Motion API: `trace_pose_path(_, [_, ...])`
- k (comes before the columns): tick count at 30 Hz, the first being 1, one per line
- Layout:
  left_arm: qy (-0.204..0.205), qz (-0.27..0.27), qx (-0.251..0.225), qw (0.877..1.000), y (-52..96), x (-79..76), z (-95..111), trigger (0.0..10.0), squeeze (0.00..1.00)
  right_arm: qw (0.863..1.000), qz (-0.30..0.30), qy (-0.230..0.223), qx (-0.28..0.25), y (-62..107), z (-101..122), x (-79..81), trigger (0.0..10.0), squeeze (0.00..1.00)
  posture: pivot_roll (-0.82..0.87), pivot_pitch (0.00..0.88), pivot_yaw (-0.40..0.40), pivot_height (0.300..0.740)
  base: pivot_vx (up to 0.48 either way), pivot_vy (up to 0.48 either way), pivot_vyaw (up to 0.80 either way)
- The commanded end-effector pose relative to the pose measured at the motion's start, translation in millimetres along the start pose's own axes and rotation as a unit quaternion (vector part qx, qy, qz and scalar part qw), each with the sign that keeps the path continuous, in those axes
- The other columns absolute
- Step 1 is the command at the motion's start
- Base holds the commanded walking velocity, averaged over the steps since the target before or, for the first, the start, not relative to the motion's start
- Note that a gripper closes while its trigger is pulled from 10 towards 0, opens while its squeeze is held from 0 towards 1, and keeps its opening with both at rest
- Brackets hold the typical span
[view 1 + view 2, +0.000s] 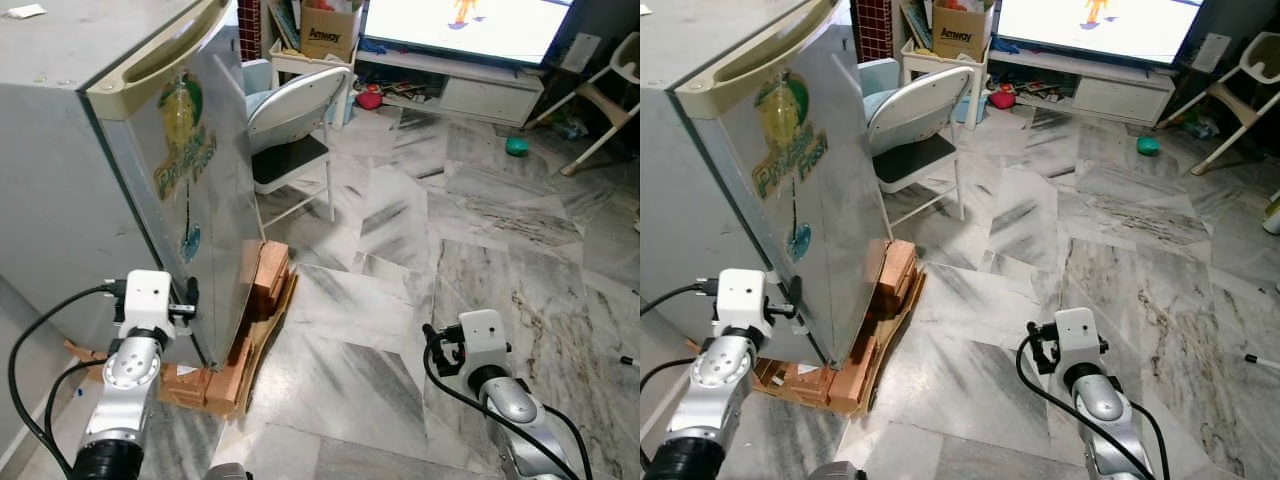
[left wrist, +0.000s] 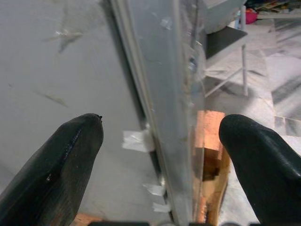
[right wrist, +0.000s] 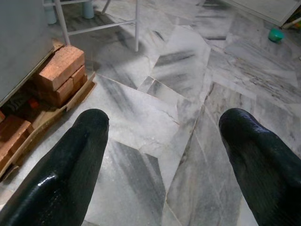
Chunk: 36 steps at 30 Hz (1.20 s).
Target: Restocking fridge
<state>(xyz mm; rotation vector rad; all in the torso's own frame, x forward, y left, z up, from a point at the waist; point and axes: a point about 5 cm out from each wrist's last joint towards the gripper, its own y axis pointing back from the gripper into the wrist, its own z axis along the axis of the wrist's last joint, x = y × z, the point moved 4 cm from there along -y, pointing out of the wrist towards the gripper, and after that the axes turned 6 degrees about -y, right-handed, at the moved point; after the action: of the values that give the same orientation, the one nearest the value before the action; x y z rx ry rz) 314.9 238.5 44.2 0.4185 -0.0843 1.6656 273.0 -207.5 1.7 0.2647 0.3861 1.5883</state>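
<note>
**Left wrist view: fingers spread across the fridge door edge**

Your left gripper (image 2: 160, 155) is wide, straddling the closed door's edge low on the fridge (image 1: 90, 180). Your right gripper (image 3: 162, 155) hangs wide over marble floor (image 1: 400, 300). Bricks (image 1: 262, 280) prop the fridge; a folding chair (image 1: 295, 130) stands just behind. Door handle is cut off.

Fridge (image 1: 90, 190): grey painted metal, matt and scuffed, with bits of whitish tape at the door seam; door handle (image 1: 160, 52) of cream plastic. Fridge stood on rough orange-red bricks (image 3: 59, 66) and worn cardboard (image 1: 275, 315). Floor (image 1: 400, 300): polished grey-veined marble, glossy. Folding chair (image 1: 295, 120): white painted metal, dark seat. Left tool (image 2: 160, 155) and right tool (image 3: 162, 155): fingers of smooth black material with a slight sheen.
</note>
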Motion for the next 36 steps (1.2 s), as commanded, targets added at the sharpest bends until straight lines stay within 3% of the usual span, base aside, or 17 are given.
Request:
trace_pose_path(1, [0.0,0.007,-0.003,1.0,-2.0,3.8,1.8,10.0,0.0,1.0,-0.007,0.0,0.001,-0.8,0.4,-3.6,10.0,0.0,-0.01,0.0,-0.075,0.74,0.0,0.0,0.0])
trace_pose_path(6, [0.008,-0.027,-0.033,0.999,-2.6,0.2,8.5,10.0,0.0,1.0,-0.01,-0.006,-0.002,-2.3,1.8,-4.4,10.0,0.0,0.0,0.0,-0.085,0.74,0.0,0.0,0.0])
trace_pose_path(16, [-0.013,0.0,-0.035,0.999,-32.1,5.7,26.2,10.0,0.0,1.0,0.011,-0.003,-0.015,-4.6,10.9,2.8,10.0,0.0,-0.02,0.0,-0.097,0.74,0.0,0.0,0.0])
trace_pose_path(21, [0.0,0.011,-0.033,0.999,-38.2,11.9,28.7,10.0,0.0,1.0,0.011,-0.004,-0.015,-1.9,9.5,0.4,10.0,0.0,-0.03,0.0,-0.097,0.74,0.0,0.0,0.0])
trace_pose_path(24, [0.019,-0.013,-0.038,0.999,-41.2,7.5,32.0,10.0,0.0,1.0,0.012,-0.004,-0.014,-0.1,8.3,0.0,10.0,0.0,-0.03,0.0,-0.098,0.74,0.0,0.0,0.0])
trace_pose_path(36, [0.015,-0.066,-0.067,0.995,-50.6,-17.1,53.1,10.0,0.0,0.999,0.021,0.024,0.029,1.8,-6.5,-3.4,10.0,0.0,-0.03,0.0,-0.107,0.74,0.0,0.0,0.0])
